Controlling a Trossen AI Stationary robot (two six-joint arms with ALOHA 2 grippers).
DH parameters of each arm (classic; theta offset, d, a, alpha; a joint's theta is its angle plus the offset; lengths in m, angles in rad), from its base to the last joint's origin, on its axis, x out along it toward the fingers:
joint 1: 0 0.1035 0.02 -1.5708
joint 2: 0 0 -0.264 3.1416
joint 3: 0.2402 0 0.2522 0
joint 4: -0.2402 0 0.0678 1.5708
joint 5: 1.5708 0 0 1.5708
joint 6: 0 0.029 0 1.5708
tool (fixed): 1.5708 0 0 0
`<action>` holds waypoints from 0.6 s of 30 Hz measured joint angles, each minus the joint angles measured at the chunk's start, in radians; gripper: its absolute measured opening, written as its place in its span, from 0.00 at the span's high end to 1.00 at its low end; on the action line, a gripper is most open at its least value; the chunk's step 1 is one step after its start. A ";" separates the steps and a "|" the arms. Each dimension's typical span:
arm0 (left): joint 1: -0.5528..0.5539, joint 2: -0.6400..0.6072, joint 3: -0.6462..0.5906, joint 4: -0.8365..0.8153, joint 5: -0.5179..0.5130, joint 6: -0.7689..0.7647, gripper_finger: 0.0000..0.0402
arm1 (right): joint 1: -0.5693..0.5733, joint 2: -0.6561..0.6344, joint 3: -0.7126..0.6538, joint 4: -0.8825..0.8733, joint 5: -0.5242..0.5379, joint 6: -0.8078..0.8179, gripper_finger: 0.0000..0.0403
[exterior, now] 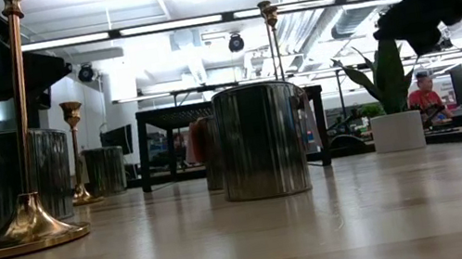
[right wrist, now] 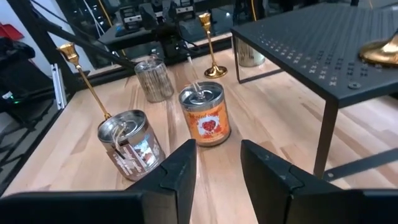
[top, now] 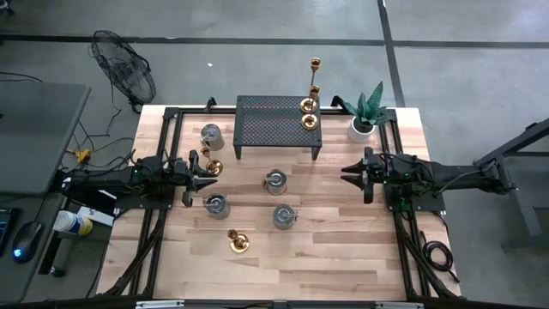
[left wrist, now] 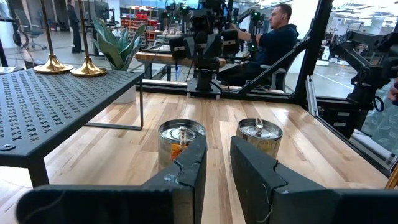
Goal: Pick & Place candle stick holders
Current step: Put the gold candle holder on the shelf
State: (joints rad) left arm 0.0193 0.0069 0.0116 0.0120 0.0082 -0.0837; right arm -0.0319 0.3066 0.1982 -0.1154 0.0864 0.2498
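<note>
Two gold candle stick holders stand by their round bases (top: 309, 113) on the right end of the black perforated rack (top: 279, 129). A third holder (top: 211, 165) stands on the table just beyond my left gripper (top: 212, 181). A fourth holder (top: 238, 243) stands near the front. In the right wrist view the third holder (right wrist: 210, 45) and the fourth holder (right wrist: 87, 81) show behind the cans. My left gripper (left wrist: 217, 168) is open and empty at the table's left. My right gripper (top: 345, 174) (right wrist: 217, 168) is open and empty at the right.
Several metal cans stand on the table: one by the rack's left leg (top: 211, 135), one in the middle (top: 274, 181), one near my left gripper (top: 216, 204), one toward the front (top: 284, 215). A potted plant (top: 364, 116) stands at the back right. A person (left wrist: 277, 37) sits beyond the table.
</note>
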 joint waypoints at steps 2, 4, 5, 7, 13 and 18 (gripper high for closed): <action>0.000 0.000 0.000 0.000 0.000 0.000 0.82 | 0.000 -0.011 0.000 0.000 0.000 -0.007 0.71; 0.000 0.000 0.000 0.000 0.000 0.000 0.82 | 0.000 -0.023 0.000 -0.001 0.000 -0.007 0.71; 0.000 0.000 0.000 0.000 0.000 0.000 0.82 | 0.000 -0.030 0.000 -0.001 0.000 -0.007 0.71; 0.000 0.000 0.000 0.000 0.000 0.000 0.82 | 0.000 -0.044 0.000 -0.001 0.000 -0.007 0.71; 0.000 0.000 0.000 0.000 0.000 0.000 0.82 | 0.000 -0.103 0.000 -0.024 0.011 -0.012 0.71; 0.000 0.000 0.000 0.000 0.000 0.000 0.82 | 0.000 -0.161 0.000 -0.029 0.008 -0.017 0.71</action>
State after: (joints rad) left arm 0.0192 0.0067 0.0116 0.0119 0.0082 -0.0837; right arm -0.0319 0.1458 0.1982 -0.1449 0.0945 0.2324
